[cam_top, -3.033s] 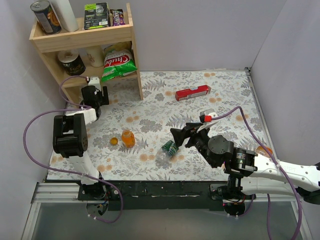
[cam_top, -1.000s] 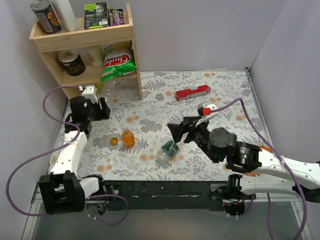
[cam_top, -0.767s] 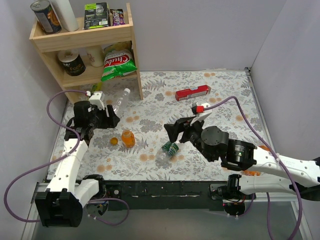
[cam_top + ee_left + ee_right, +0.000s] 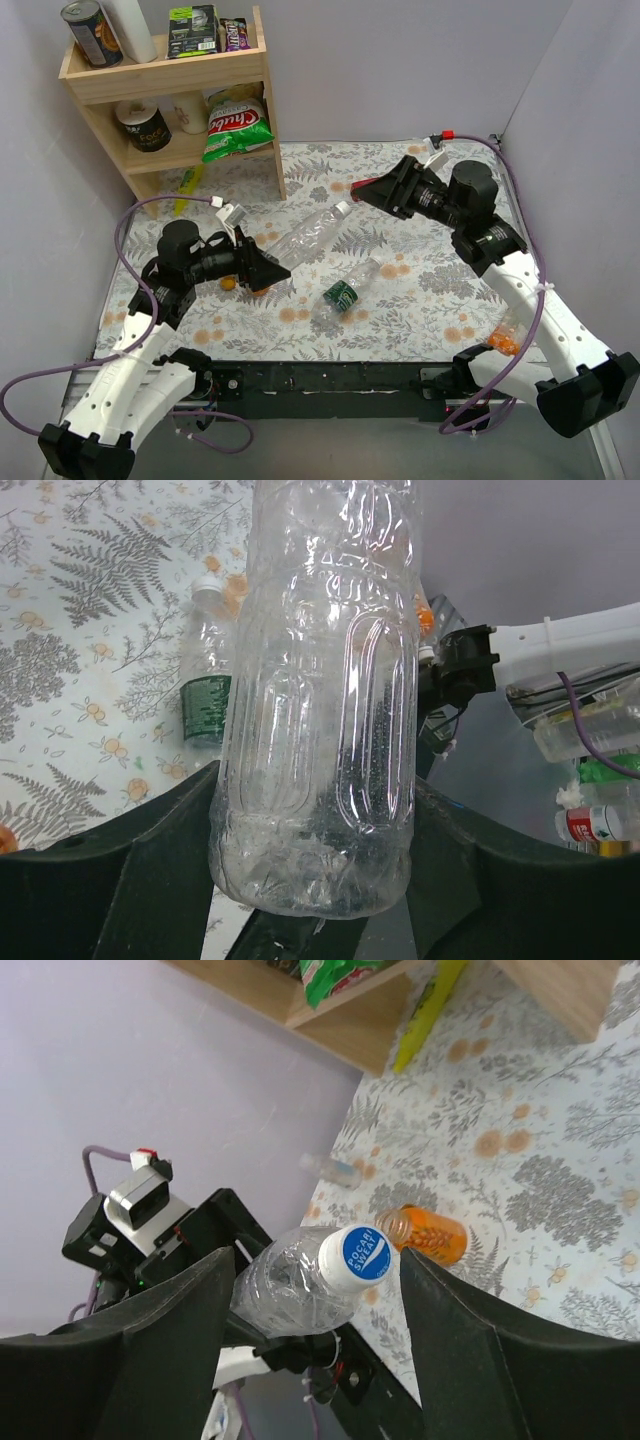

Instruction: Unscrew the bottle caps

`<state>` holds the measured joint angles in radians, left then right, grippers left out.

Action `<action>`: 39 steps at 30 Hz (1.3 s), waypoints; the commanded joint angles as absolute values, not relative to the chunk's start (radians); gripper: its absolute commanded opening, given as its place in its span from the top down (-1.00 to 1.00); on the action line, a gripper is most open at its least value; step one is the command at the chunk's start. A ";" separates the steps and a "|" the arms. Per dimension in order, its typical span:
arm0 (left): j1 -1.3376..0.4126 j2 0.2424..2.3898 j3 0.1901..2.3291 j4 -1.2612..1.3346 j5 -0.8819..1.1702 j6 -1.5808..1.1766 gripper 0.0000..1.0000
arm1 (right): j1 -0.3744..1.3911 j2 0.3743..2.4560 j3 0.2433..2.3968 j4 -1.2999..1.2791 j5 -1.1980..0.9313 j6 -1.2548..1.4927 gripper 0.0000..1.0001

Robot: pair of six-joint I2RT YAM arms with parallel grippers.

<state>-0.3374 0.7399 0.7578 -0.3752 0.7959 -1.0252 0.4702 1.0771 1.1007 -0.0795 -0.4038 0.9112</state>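
Observation:
My left gripper is shut on the base of the clear plain bottle and holds it off the table, neck towards the right arm. In the left wrist view the bottle fills the space between my fingers. Its white, blue-topped cap is on. My right gripper is open just beyond that cap. In the right wrist view the cap sits between the spread fingers, untouched. The green-labelled bottle lies capped on the table. The short orange bottle lies uncapped, its orange cap beside it.
A wooden shelf with cans, a crisp bag and boxes stands at the back left. A yellow-green object lies by its foot. A small orange thing shows beside the right arm. The red box is mostly hidden behind my right gripper.
My left arm has carried the clear bottle from beside the shelf to mid-table and raised it. My right gripper has left the green-labelled bottle and swung to the far side, facing the cap.

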 commanded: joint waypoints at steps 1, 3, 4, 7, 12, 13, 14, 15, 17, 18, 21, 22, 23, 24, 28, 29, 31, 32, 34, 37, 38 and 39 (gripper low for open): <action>-0.362 0.739 0.755 -0.304 0.856 -1.060 0.29 | 0.465 1.091 1.095 0.012 -0.572 0.968 -0.46; -0.367 0.747 0.759 -0.301 0.853 -1.058 0.30 | 0.466 1.089 1.089 0.002 -0.577 0.962 -0.46; -0.368 0.749 0.759 -0.296 0.853 -1.060 0.30 | 0.466 1.089 1.086 -0.029 -0.580 0.960 -0.45; -0.371 0.749 0.761 -0.281 0.854 -1.066 0.30 | 0.465 1.078 1.055 -0.041 -0.581 0.951 -0.41; -0.376 0.750 0.769 -0.281 0.861 -1.069 0.31 | 0.465 1.072 1.032 -0.043 -0.587 0.953 -0.38; -0.379 0.753 0.770 -0.279 0.862 -1.069 0.31 | 0.466 1.072 1.031 -0.040 -0.589 0.950 -0.38; -0.380 0.753 0.770 -0.281 0.864 -1.068 0.31 | 0.465 1.074 1.029 -0.031 -0.589 0.950 -0.38; -0.382 0.753 0.767 -0.281 0.864 -1.068 0.31 | 0.466 1.074 1.025 -0.023 -0.588 0.948 -0.38; -0.385 0.753 0.765 -0.279 0.865 -1.068 0.32 | 0.466 1.077 1.023 0.017 -0.591 0.950 -0.38; -0.388 0.752 0.764 -0.282 0.867 -1.068 0.32 | 0.466 1.078 1.023 0.029 -0.594 0.953 -0.38; -0.391 0.749 0.761 -0.288 0.867 -1.066 0.32 | 0.465 1.088 1.029 0.064 -0.600 0.966 -0.33; -0.391 0.749 0.761 -0.288 0.867 -1.066 0.32 | 0.466 1.092 1.035 0.067 -0.606 0.972 -0.29; -0.393 0.747 0.764 -0.288 0.865 -1.066 0.32 | 0.466 1.101 1.037 0.074 -0.615 0.976 -0.22; -0.394 0.747 0.764 -0.290 0.865 -1.066 0.32 | 0.468 1.106 1.037 0.086 -0.629 0.980 -0.15; -0.393 0.752 0.772 -0.291 0.859 -1.062 0.33 | 0.471 1.112 1.037 0.094 -0.666 0.985 0.20; -0.393 0.753 0.773 -0.290 0.856 -1.062 0.33 | 0.472 1.114 1.037 0.094 -0.675 0.982 0.33; -0.393 0.762 0.781 -0.291 0.854 -1.058 0.33 | 0.476 1.112 1.034 0.083 -0.693 0.979 0.58; -0.393 0.767 0.782 -0.291 0.853 -1.057 0.31 | 0.477 1.106 1.026 0.080 -0.695 0.977 0.89; -0.394 0.779 0.790 -0.293 0.845 -1.057 -0.10 | 0.479 1.095 1.014 0.077 -0.689 0.977 0.97; -0.397 0.788 0.810 -0.298 0.821 -1.039 -0.85 | 0.479 1.072 1.012 0.054 -0.655 0.959 0.97; -0.399 0.792 0.818 -0.304 0.810 -1.014 -0.96 | 0.479 1.065 1.019 0.017 -0.643 0.948 0.97; -0.403 0.796 0.825 -0.319 0.796 -1.000 -0.96 | 0.479 1.063 1.032 0.002 -0.618 0.937 0.97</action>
